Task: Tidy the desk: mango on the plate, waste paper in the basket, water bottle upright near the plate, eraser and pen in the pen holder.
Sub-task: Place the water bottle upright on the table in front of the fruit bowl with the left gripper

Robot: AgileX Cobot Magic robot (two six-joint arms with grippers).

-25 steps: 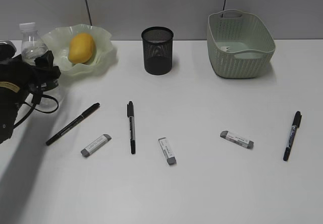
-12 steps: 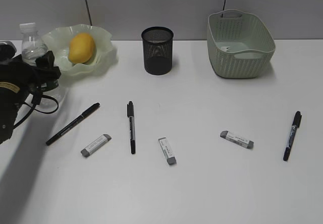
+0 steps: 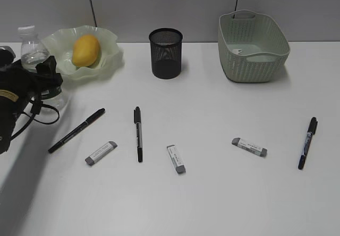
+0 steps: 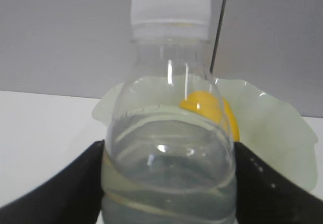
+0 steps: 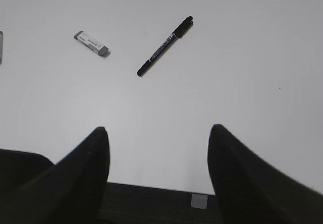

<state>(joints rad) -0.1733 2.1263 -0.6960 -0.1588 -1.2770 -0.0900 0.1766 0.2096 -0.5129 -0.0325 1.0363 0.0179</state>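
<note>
My left hand (image 4: 169, 183) pinches the water bottle (image 4: 169, 128) upright, just left of the plate (image 3: 109, 55). The mango (image 3: 85, 50) lies in the plate. My right hand (image 5: 156, 168) is spread above the table (image 5: 227, 57), far from the plate, near one pen (image 5: 164, 46) and one eraser (image 5: 91, 43).

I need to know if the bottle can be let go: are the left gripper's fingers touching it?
Touching. The left wrist view shows both fingers pressed against the bottle's sides, no gap.
</note>
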